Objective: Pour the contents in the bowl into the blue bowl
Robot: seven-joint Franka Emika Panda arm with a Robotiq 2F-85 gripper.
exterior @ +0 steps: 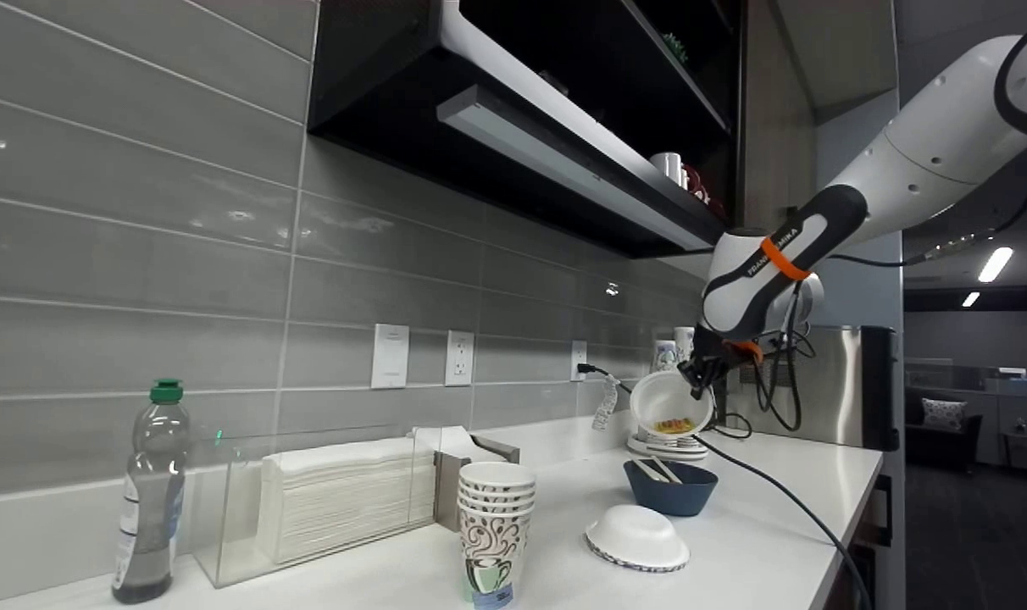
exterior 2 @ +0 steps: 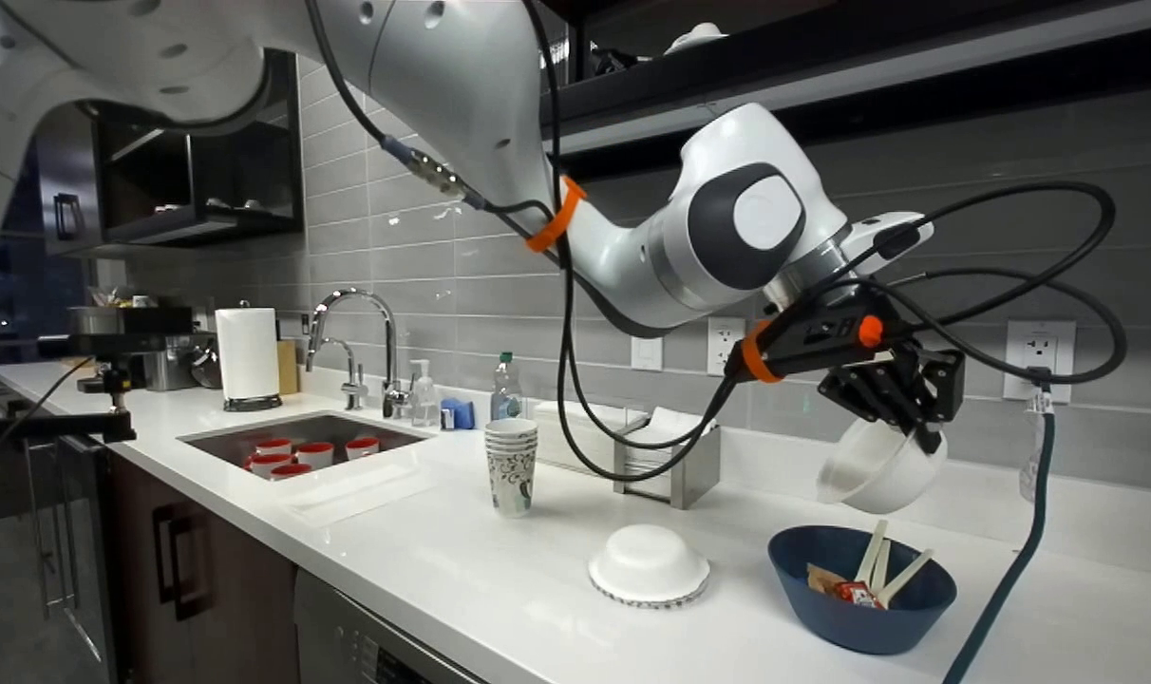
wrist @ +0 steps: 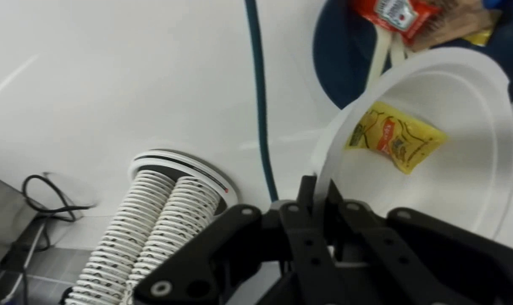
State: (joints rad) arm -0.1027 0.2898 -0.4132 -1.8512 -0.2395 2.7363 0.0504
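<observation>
My gripper (wrist: 320, 190) is shut on the rim of the cream-white bowl (wrist: 464, 169). The bowl also shows in both exterior views (exterior: 659, 396) (exterior 2: 879, 467), held in the air and tilted on its side. A yellow packet (wrist: 398, 134) lies inside it against the lower wall and shows in an exterior view (exterior: 674, 425). The dark blue bowl (exterior 2: 856, 617) stands on the counter below the held bowl. It also shows in the wrist view (wrist: 335, 55), partly hidden by the held bowl. It holds pale sticks, a red packet (exterior 2: 858, 594) and a brown packet.
An upside-down white dish (exterior 2: 650, 560) lies beside the blue bowl. Stacked patterned paper cups (exterior: 496, 542) and a napkin holder (exterior: 344, 500) stand farther along. A cord (wrist: 260, 97) crosses the counter near the blue bowl. Plates with cup stacks (wrist: 155, 228) stand behind.
</observation>
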